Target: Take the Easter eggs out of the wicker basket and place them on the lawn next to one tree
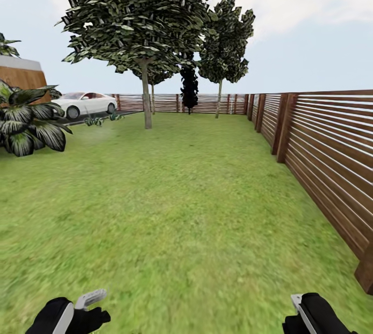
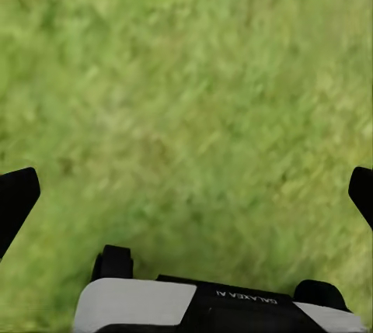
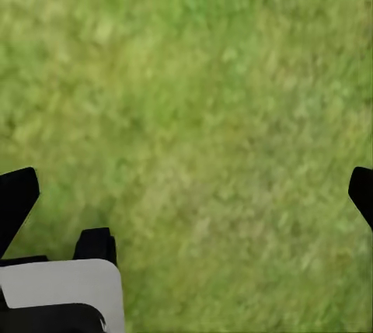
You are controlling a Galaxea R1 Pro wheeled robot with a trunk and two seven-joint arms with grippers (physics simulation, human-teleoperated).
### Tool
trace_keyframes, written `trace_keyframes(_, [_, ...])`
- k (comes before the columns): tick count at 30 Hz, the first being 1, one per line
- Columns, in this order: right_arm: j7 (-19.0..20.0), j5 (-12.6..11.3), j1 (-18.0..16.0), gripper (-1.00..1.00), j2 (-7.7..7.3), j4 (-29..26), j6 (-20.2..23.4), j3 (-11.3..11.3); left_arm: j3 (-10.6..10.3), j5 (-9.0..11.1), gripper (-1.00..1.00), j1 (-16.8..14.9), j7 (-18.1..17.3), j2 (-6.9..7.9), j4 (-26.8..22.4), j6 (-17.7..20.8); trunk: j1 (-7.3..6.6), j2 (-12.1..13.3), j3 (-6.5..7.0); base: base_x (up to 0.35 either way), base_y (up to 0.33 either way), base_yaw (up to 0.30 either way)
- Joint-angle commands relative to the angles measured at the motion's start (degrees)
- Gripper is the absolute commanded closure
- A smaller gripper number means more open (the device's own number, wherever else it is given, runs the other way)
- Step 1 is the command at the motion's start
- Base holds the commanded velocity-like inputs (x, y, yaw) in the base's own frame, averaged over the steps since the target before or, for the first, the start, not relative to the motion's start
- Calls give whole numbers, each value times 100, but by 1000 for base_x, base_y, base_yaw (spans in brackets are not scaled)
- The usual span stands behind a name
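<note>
One slim grey-trunked tree [image 1: 146, 100], dark leafy crown, perhaps mottled bark.

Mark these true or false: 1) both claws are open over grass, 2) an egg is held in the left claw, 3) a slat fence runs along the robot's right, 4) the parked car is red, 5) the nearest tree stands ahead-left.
1) True: the left claw and the right claw each have fingertips spread wide over the lawn.
2) False: nothing sits between its fingertips, just grass.
3) True: the wooden slat fence lines the right side.
4) False: the car is white.
5) True: the tree stands ahead-left.
</note>
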Motion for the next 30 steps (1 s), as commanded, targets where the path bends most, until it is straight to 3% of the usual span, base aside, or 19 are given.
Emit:
trace_keyframes(1, [37, 24, -2, -100, 1, -7, 22, 3, 18, -3, -100, -6, -21, 9, 46, 27, 0, -5, -7, 1, 0, 290])
trace_keyframes(9, [55, 23, -2, -100, 79, -67, -6, 47, 40, 0, -100, -6, -54, 119, 163, 33, 0, -5, -7, 53, 0, 290])
trace_keyframes(11, [50, 24, -2, -100, 85, -557, 58, 40, 30, 1, -100, -6, -48, 117, 165, 33, 0, -5, -7, 148, 0, 291])
trace_keyframes(14, [44, 44, -2, -100, 86, -740, 89, 58, 42, 1, -100, -6, -37, 121, 163, 27, 0, -5, -7, 161, 0, 291])
trace_keyframes(21, [41, 54, -2, -100, 107, -763, 96, 94, 68, 1, -100, -6, -18, 99, 161, 24, 0, -5, -7, 249, 0, 291])
trace_keyframes(25, [35, 96, -2, -100, 247, -747, 95, 92, 67, 1, -100, -6, -16, 85, 162, 24, 0, -5, -7, 321, 0, 291])
trace_keyframes(30, [32, 110, -2, -100, 287, -738, 90, 91, 68, 1, -100, -6, -9, 84, 162, 16, 0, -5, -7, 294, 0, 291])
